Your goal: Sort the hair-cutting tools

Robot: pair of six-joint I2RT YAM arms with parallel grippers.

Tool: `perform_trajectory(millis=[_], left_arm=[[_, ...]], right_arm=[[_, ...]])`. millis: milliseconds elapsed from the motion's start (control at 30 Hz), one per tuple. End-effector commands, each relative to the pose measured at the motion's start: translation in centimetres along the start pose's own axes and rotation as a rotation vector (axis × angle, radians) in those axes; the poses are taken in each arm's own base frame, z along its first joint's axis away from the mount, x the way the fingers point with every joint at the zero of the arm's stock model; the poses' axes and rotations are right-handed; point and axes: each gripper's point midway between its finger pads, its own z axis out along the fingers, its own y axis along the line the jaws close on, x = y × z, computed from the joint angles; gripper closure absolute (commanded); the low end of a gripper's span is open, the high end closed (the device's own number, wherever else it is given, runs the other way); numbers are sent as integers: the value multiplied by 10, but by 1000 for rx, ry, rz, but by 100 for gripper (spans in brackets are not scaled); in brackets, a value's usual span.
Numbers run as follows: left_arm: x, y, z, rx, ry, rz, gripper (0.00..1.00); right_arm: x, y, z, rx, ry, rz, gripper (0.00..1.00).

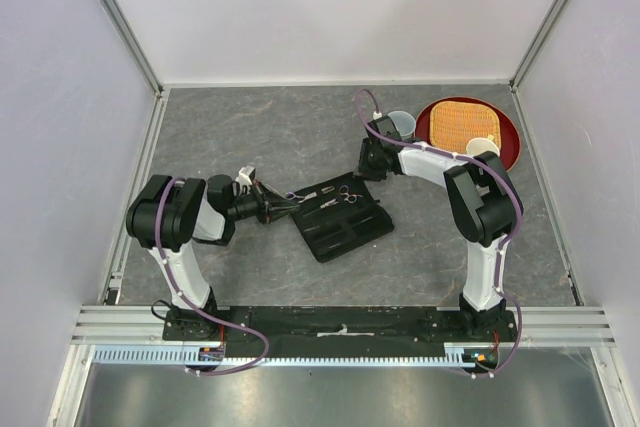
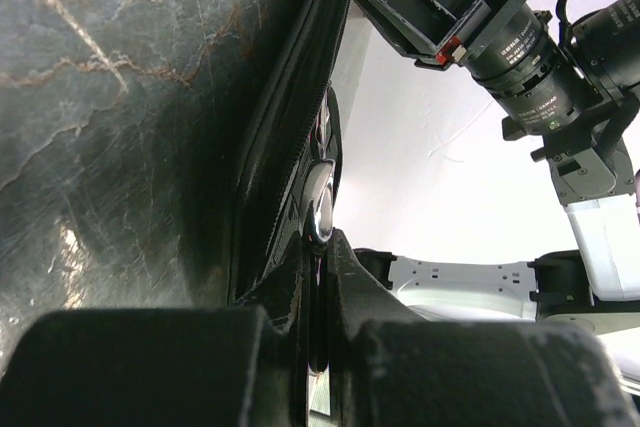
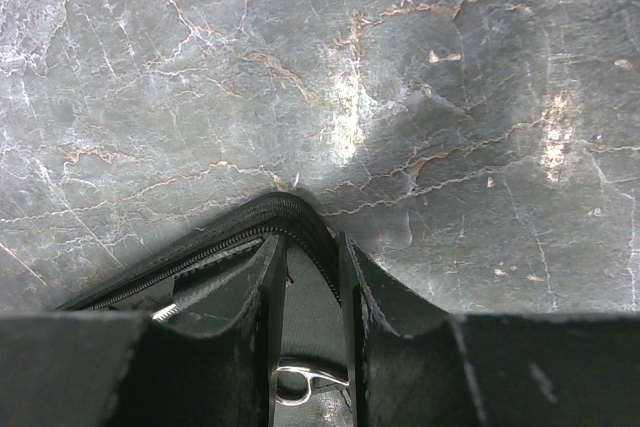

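Left end effector (image 2: pixel 318 245) is closed tight at the left corner of the open black case (image 1: pixel 345 235). A small silver piece (image 2: pixel 318 202) sits just at its fingertips. I cannot tell if this is a scissors ring or the zip puller, nor if it is really pinched. The silver scissors (image 1: pixel 345 194) lie on the upper half of the case, in the middle of the top view. The black combs I cannot make out against the black lining. Right end effector (image 3: pixel 311 243) has its jaws partly apart over another corner of the case. One scissors ring (image 3: pixel 300 384) shows between them, and nothing is visibly clamped there.

In my judgement the step is to put a tool into its place in the case. To do it well, the right arm should press the case down on the grey surface (image 1: pixel 240 137) while the left one places the tool slowly, so that the case does not drag or fold. The red tray (image 1: pixel 505 142) at the upper right may be a place for sorting.
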Motion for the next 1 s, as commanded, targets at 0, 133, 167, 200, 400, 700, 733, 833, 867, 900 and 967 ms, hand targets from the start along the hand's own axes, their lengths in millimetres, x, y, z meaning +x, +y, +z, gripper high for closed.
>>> perform_trajectory(millis=[0,133,167,200,400,700,733,833,867,900,967], left_arm=[[-8,-10,15,14,-2,60,98],[-4,-3,26,-5,23,38,98],[-4,-2,27,-4,27,29,98],[-4,-4,28,5,26,32,98],[1,4,27,-6,35,8,66],[-12,25,12,-292,-39,142,30],[-15,26,9,-324,-53,157,29],[-22,31,-2,-434,-88,190,25],[-21,33,-5,-462,-80,193,25],[-22,35,-7,-485,-85,192,24],[-22,34,-9,-507,-82,207,24]], right_arm=[[47,-4,11,26,121,-27,67],[50,-1,11,19,126,-38,66],[51,0,11,17,127,-37,66],[51,0,11,17,127,-39,66],[50,-1,9,22,121,-45,66],[48,-7,7,52,107,-61,63],[48,-7,6,53,105,-65,62],[47,-10,6,66,100,-67,62],[47,-11,6,72,97,-65,62],[47,-12,6,75,97,-66,62],[46,-12,5,80,93,-67,61]])
